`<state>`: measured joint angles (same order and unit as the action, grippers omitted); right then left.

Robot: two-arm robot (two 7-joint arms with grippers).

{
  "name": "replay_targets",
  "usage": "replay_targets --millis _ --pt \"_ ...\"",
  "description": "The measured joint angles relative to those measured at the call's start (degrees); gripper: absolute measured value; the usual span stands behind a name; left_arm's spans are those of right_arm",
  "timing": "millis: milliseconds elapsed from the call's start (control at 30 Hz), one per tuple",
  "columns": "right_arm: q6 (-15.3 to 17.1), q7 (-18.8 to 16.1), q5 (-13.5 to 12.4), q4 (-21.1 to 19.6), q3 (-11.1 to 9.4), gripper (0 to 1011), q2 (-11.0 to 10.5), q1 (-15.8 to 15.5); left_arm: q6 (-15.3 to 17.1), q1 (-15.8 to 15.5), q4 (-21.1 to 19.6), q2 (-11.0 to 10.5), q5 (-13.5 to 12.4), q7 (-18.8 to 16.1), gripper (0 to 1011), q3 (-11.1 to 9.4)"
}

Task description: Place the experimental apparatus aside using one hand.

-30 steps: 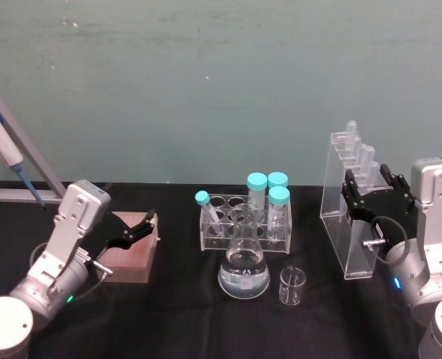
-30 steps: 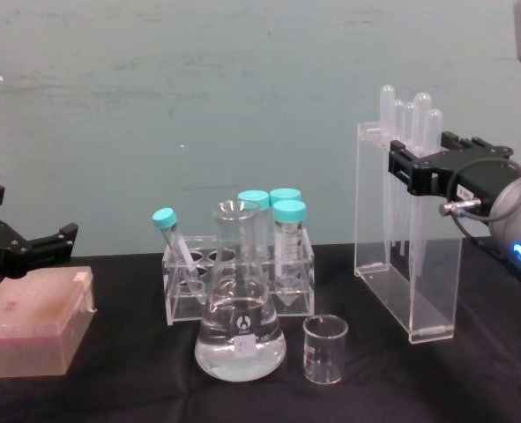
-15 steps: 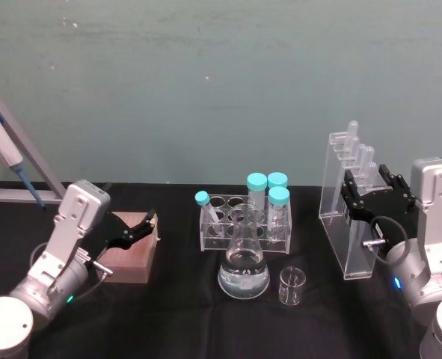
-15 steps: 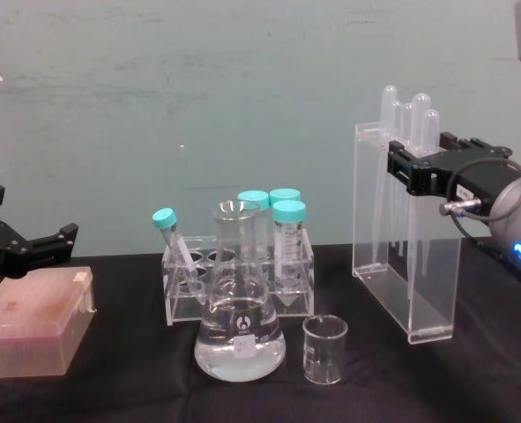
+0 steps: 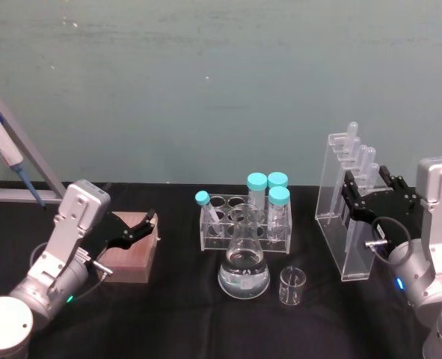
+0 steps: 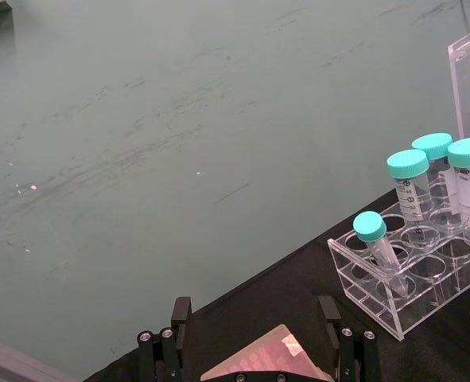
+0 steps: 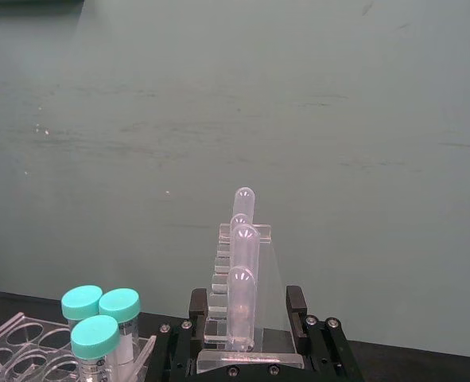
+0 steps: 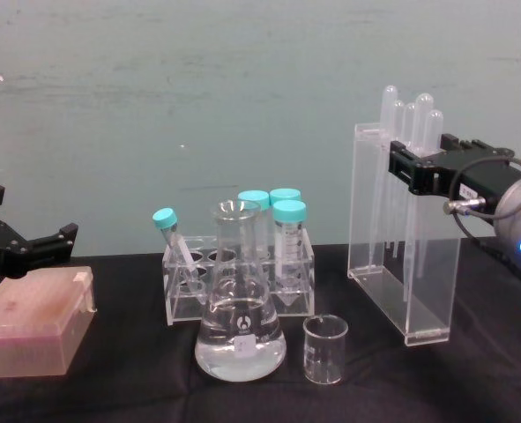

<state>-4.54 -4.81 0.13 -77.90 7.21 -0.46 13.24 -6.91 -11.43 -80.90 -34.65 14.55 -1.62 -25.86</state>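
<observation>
The right gripper [image 5: 349, 196] holds the clear stand [image 8: 379, 247] tight near its top, to the right of the flask [image 8: 240, 326]. The left gripper [image 5: 134, 226] hangs with fingers apart over a pink box [image 5: 127, 254], left of the flask.

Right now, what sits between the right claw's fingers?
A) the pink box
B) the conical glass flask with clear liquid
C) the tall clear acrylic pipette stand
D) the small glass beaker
C: the right claw has a finger on either side of the tall clear acrylic pipette stand, high up on it.
</observation>
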Motion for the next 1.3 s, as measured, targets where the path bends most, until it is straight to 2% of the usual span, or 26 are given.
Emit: replay_targets --millis 433,1300 --pt "-0.28 1.01 0.44 -1.21 -0.18 605 -0.3 -0.81 0.0 0.0 0.0 0.0 0.0 0.0 1000 0.0" --pt "-2.35 1.54 0.78 -1.61 -1.78 604 -0.81 -1.07 0.0 0.0 0.0 0.0 0.0 0.0 1000 0.0"
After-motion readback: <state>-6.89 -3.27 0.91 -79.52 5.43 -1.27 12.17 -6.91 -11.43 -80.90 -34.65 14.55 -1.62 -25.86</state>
